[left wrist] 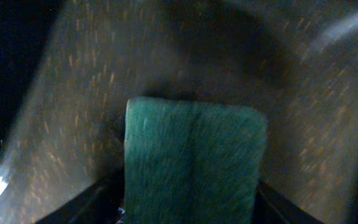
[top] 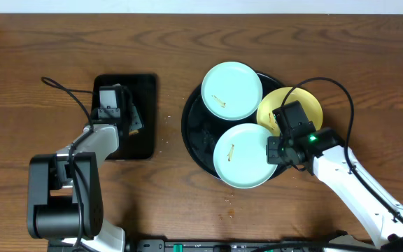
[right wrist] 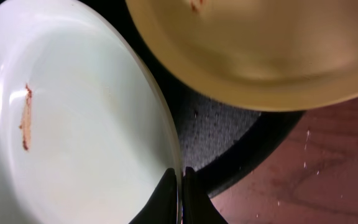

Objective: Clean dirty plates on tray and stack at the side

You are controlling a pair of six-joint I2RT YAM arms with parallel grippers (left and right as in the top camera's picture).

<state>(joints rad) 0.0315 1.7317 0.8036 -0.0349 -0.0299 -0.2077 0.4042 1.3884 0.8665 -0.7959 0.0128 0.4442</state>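
Observation:
The round black tray (top: pixel 191 126) holds three plates: a mint-blue one at the back (top: pixel 231 90), a mint-blue one at the front (top: pixel 242 155) and a yellow one (top: pixel 306 106) at the right. Each has brown specks. My right gripper (top: pixel 277 149) is shut on the right rim of the front mint-blue plate (right wrist: pixel 73 124); the fingers (right wrist: pixel 180 183) pinch the rim, with the yellow plate (right wrist: pixel 260 50) behind it. My left gripper (top: pixel 112 105) is over the rectangular black tray and open, with a green sponge (left wrist: pixel 191 162) between its fingers.
The small rectangular black tray (top: pixel 142 136) lies left of the round tray on the wooden table (top: pixel 327 42). Cables run from both arms. A few crumbs lie on the wood in front of the round tray.

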